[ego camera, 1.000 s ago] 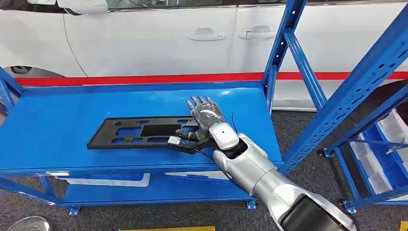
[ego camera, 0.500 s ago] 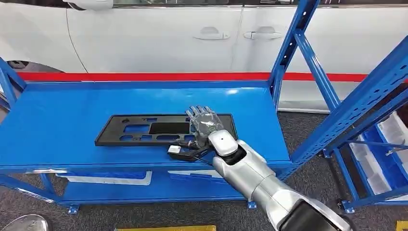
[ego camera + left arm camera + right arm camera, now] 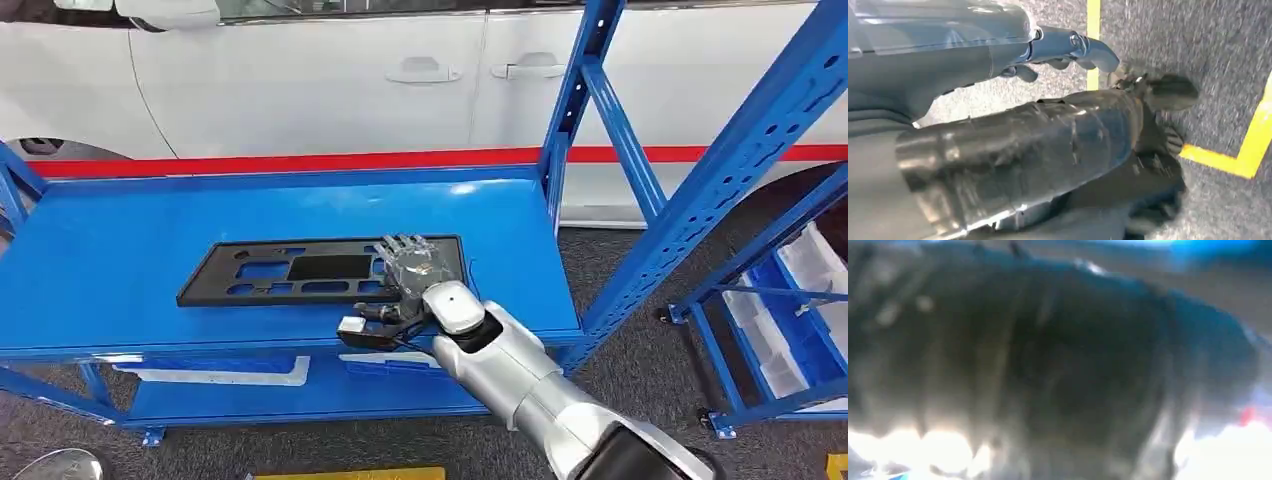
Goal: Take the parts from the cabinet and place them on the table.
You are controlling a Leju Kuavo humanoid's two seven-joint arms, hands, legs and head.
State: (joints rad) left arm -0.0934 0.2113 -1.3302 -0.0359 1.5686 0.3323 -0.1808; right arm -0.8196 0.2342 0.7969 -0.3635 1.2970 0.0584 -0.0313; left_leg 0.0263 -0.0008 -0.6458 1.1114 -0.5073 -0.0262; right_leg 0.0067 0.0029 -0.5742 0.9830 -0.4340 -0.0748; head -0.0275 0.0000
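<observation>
The blue shelf [image 3: 130, 270] spans the head view, with a white car [image 3: 330, 80] behind it and a blue rack [image 3: 740, 170] off to the robot's right. On the shelf's top deck lies the part [image 3: 270, 272], a flat black panel with cut-outs. Its long axis runs side to side across the robot's front, parallel to the shelf's near edge, and it sits nearer that edge than the back.

The right hand [image 3: 405, 280] is at the part's right end. Its fingers [image 3: 403, 248] lie spread and flat over the top of that end, while the thumb [image 3: 362, 325] reaches out below, near the shelf's front edge. Whether the thumb is under the part and the end is truly pinched I cannot tell; the right wrist view is too blurred to help. So nearly all of the part stretches away to the left of the hand.

The left hand [image 3: 1068, 47] hangs low by the robot's body over grey floor, holding nothing, fingers loosely curled. It is well apart from the part.

Judged from this, the right hand is far nearer, and any lift from this end would leave the long left side unsupported and prone to sag or swing.
</observation>
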